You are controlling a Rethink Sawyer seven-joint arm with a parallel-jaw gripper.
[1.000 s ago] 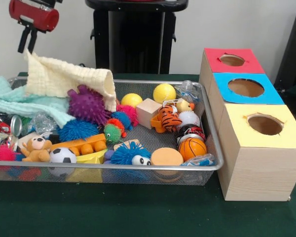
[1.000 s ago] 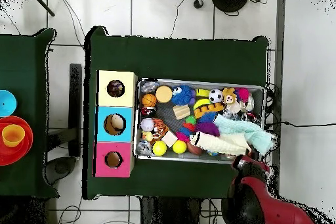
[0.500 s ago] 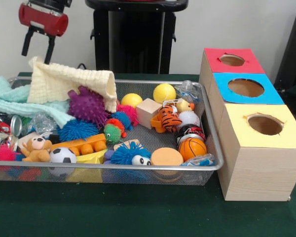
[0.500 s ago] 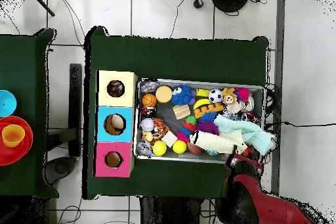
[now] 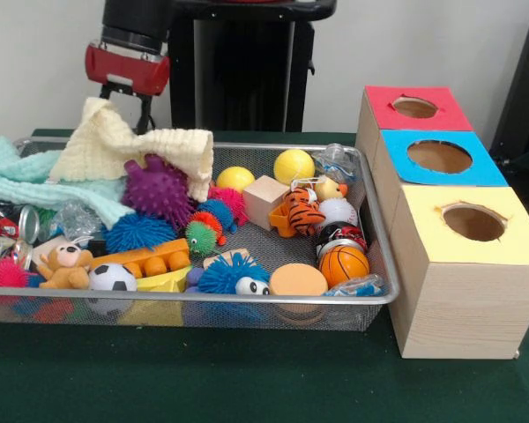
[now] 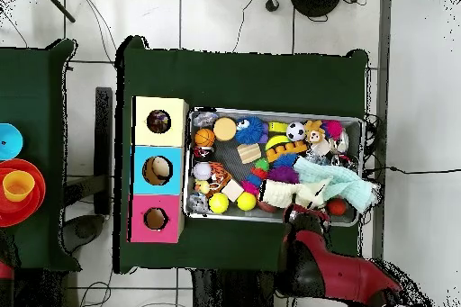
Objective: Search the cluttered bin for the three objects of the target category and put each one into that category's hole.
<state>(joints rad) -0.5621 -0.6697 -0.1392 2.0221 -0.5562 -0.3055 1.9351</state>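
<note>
Wire-mesh bin [image 5: 370, 298] holds the clutter; a basketball [image 5: 344, 263] lies at its near right, two yellow balls [image 5: 294, 165] at the far side, a soccer ball [image 5: 112, 278] near left; right of the bin stand the red, blue and yellow hole boxes [image 5: 450, 220]; the red gripper [image 5: 128, 104] hangs upright behind the cream cloth [image 5: 132, 150], its fingertips hidden; whether it grips is unclear.
</note>
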